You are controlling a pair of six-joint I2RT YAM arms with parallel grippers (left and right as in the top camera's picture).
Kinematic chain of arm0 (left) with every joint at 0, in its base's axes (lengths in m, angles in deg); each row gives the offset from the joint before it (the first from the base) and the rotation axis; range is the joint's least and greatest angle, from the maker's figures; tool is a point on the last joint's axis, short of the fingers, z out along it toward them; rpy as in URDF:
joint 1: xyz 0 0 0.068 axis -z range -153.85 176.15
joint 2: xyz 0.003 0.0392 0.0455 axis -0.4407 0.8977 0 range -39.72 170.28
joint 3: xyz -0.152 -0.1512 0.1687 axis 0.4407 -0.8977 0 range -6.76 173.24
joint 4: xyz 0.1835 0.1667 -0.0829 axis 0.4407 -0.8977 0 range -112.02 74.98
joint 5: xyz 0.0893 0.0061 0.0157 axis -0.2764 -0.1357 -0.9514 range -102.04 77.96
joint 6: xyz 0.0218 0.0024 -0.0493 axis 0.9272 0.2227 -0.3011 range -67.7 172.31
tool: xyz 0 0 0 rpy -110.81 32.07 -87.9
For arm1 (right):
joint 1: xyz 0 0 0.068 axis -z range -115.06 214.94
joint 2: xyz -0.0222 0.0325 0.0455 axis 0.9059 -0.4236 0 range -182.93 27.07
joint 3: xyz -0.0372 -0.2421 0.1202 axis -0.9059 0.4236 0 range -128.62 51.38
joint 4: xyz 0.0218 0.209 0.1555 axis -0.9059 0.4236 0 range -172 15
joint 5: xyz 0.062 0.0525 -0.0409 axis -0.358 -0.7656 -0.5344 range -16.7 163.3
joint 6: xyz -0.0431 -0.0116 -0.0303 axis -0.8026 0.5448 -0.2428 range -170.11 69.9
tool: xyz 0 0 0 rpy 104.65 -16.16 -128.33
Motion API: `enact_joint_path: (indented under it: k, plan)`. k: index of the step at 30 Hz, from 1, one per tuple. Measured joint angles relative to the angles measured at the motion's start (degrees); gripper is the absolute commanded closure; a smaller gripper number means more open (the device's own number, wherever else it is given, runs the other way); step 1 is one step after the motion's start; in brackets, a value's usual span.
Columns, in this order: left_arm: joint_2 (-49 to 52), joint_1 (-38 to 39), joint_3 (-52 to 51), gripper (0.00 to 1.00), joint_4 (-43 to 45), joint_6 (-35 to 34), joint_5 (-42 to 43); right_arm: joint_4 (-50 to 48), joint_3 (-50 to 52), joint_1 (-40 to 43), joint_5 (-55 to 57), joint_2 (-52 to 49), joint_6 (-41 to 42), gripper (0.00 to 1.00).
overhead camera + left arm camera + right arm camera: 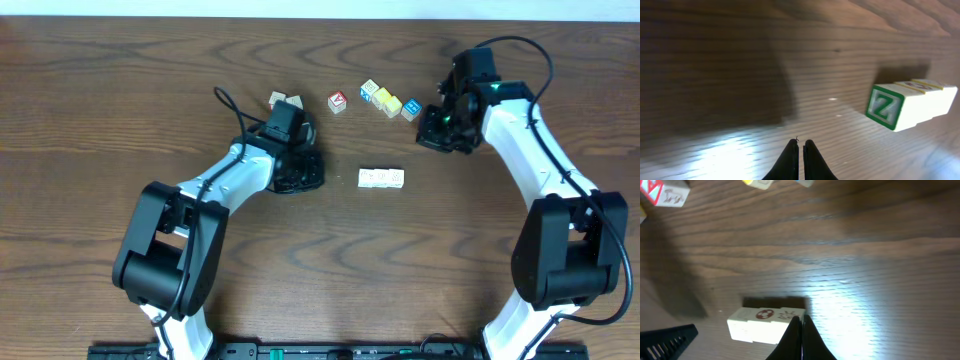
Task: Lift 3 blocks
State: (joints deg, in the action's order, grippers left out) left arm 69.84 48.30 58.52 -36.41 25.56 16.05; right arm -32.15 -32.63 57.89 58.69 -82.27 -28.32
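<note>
Blocks [381, 178], three, side by side in one row on table [100, 80]

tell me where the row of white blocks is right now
Overhead view: the row of white blocks lies near the middle, right of the left end effector and below the coloured cubes.

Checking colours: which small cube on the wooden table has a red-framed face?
The lone red-and-white cube, between the tan pair and the yellow-blue cluster.
</note>
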Motion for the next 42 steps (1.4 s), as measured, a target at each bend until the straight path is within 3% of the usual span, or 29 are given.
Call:
enact_joint_path:
  k: [14,26,42]
  plan:
    - [-0.04,-1.70,0.00,0.93,-6.75,0.76,-6.88,-8.44,7.17,-10.54,7.74,-0.02,2.58,0.99]
    - [-0.04,-1.70,0.00,0.92,-6.71,1.09,-7.48,-10.21,7.56,-12.81,14.10,-0.20,3.69,0.99]
    - [-0.04,-1.70,0.00,0.93,-6.71,1.09,-7.48,-11.37,7.74,-13.05,13.81,-3.98,3.93,0.99]
